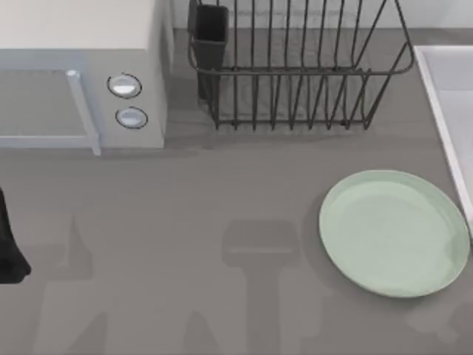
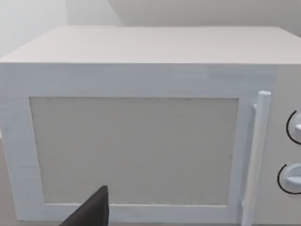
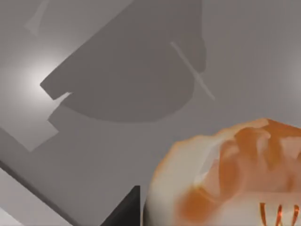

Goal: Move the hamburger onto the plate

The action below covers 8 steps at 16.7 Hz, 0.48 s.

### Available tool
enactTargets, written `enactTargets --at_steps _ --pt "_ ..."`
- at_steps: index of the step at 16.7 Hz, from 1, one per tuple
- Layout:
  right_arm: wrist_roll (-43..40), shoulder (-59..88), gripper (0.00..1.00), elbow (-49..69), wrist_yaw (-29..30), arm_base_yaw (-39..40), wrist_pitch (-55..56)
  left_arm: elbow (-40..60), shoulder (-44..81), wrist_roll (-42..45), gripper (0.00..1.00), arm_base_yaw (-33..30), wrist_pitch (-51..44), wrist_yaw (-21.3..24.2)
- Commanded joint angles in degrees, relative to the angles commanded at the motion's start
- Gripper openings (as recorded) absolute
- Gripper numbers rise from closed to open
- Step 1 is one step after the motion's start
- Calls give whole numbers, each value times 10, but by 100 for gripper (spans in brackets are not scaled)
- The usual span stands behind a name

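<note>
Hamburger, tan-orange bun (image 3: 225, 179), close at right end effector, grip state unclear; mint-green round plate (image 1: 395, 233) bare on grey counter (image 1: 185, 222) near white microwave (image 1: 81, 74).

A white microwave (image 1: 81, 74) sits left of a dark wire dish rack (image 1: 295, 66) on the table (image 1: 185, 222).

the hamburger (image 3: 225, 179) is cut off by the right wrist view's edge, and the microwave (image 1: 81, 74) by the top view's.

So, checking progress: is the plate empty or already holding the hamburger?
Empty: the large round mint-green plate shows a bare surface in the top view.
</note>
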Motion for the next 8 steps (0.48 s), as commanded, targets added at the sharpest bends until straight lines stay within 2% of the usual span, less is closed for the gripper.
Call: enactTargets --at_steps 3,8 --pt "2 -29 0 39 0 0 -43 0 0 0 100 0 0 0" --pt "4 -28 0 40 0 1 -44 0 0 0 100 0 0 0"
